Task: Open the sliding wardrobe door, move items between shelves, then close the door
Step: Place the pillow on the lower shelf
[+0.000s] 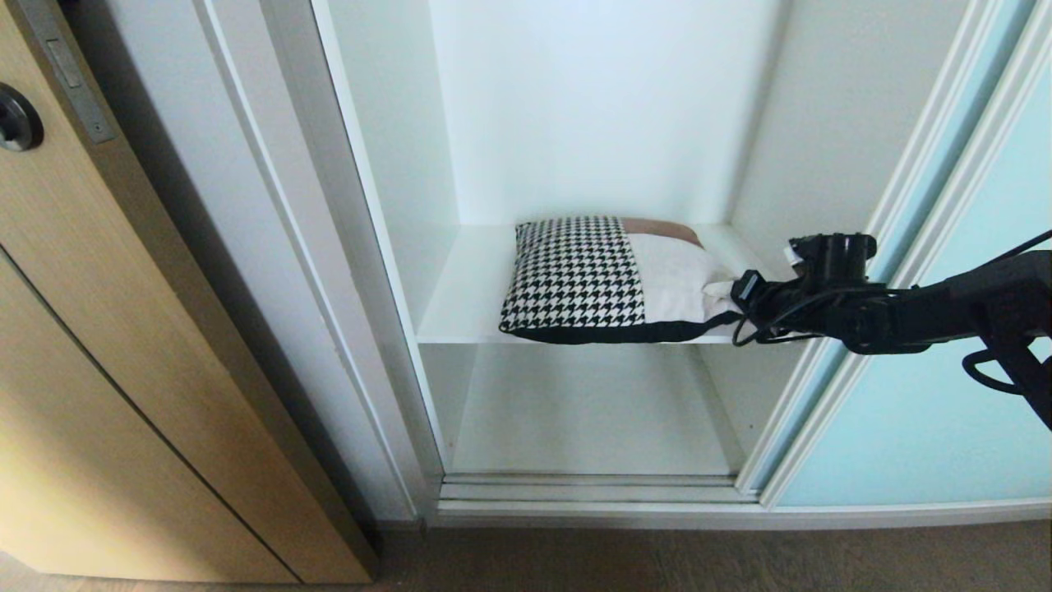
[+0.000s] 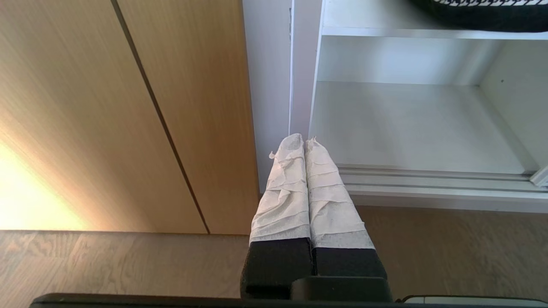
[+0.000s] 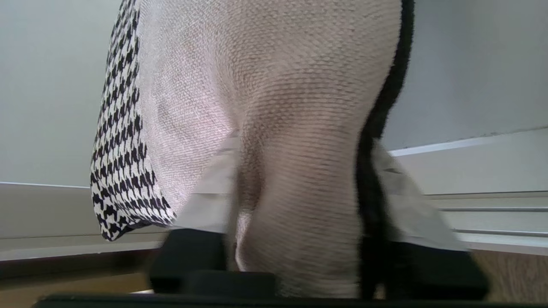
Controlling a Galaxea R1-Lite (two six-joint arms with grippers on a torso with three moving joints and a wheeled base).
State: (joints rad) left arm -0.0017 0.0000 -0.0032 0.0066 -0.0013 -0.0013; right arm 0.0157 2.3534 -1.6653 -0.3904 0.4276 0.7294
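The right gripper is seen clamped on the cream corner of the cushion, which lies on the upper shelf of the wardrobe. The sliding wardrobe door is pushed aside to the right. The left gripper is held shut higher than the right one

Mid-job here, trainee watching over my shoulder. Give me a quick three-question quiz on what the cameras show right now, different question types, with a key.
1. True or false: the cushion lies on the bottom shelf.
2. Which gripper has its fingers around the cushion's edge: A) left gripper, B) right gripper?
3. Fill in: the sliding wardrobe door stands to the ___ of the opening in the head view.

Key:
1. False: it lies on the upper shelf, overhanging the front edge slightly.
2. B: its fingers straddle the cream corner; the left gripper is shut, higher up by the tan wood-grain door.
3. Right.
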